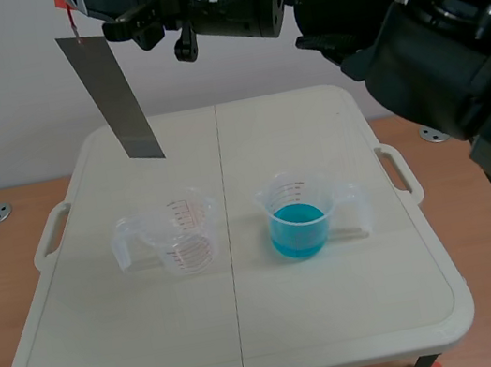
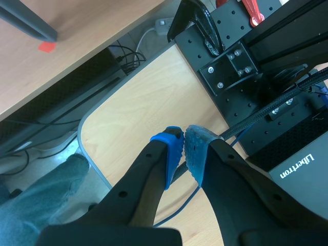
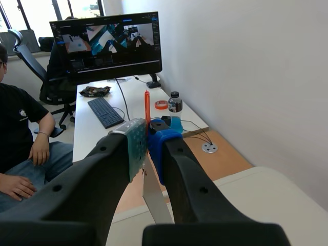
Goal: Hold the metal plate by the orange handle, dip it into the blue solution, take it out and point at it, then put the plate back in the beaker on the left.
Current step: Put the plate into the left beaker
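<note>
Plate (image 1: 111,98), pinched by its handle (image 3: 146,102) in the right gripper (image 3: 148,141), should hang plumb over the blue beaker (image 1: 298,222) before lowering, while the left gripper (image 2: 183,148) sits closed on nothing.

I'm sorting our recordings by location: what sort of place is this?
Probably a robotics lab set up in an office room: a desk with a monitor and keyboard, plus a white folding table carrying an empty beaker and a beaker of blue solution.

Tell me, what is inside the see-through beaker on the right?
Blue solution fills the lower part of the right beaker; nothing else shows in it. The metal plate hangs high in the air, outside it. The liquid's colour may hide its very bottom.
</note>
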`<action>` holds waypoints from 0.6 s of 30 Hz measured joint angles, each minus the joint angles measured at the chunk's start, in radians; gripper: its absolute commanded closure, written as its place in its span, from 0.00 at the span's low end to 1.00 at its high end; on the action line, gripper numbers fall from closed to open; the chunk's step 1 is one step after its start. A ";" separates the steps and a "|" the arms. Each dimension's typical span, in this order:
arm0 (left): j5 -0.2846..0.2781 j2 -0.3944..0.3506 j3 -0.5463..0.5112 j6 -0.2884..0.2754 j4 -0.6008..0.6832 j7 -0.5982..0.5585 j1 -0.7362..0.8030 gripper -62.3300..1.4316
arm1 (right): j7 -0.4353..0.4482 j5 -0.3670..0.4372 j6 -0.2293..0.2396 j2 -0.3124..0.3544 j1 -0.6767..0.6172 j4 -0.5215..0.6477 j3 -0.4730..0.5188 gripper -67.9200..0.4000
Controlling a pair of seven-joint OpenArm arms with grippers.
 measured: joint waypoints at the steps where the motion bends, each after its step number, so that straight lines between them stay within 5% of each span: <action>1: 0.000 0.000 0.000 0.000 0.000 0.000 0.000 0.87 | -0.002 0.000 0.000 -0.003 0.000 -0.002 0.000 0.98; 18: 0.000 0.000 0.000 0.000 0.000 0.000 0.000 0.87 | -0.037 0.000 0.042 -0.004 -0.015 -0.003 0.000 0.98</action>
